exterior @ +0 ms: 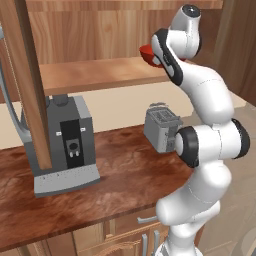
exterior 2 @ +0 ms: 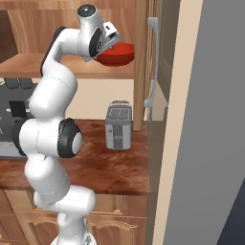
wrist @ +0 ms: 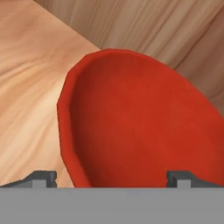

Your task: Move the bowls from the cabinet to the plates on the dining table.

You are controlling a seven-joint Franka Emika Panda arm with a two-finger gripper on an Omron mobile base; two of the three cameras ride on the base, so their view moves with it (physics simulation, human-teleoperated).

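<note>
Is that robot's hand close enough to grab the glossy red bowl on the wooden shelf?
Probably yes: the gripper is right at the glossy red bowl on the wooden cabinet shelf, jaws open wide either side of its rim, nothing between them.

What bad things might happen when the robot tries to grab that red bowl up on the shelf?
1. The open pincer straddles the near rim of the red bowl; the glossy, curved rim may slip out when the fingers close.
2. The bowl sits near the end of the cabinet shelf. A nudge might push it off, onto the toaster or the counter below.
3. The open cabinet door stands close beside the bowl, so pulling out could bump it.
</note>
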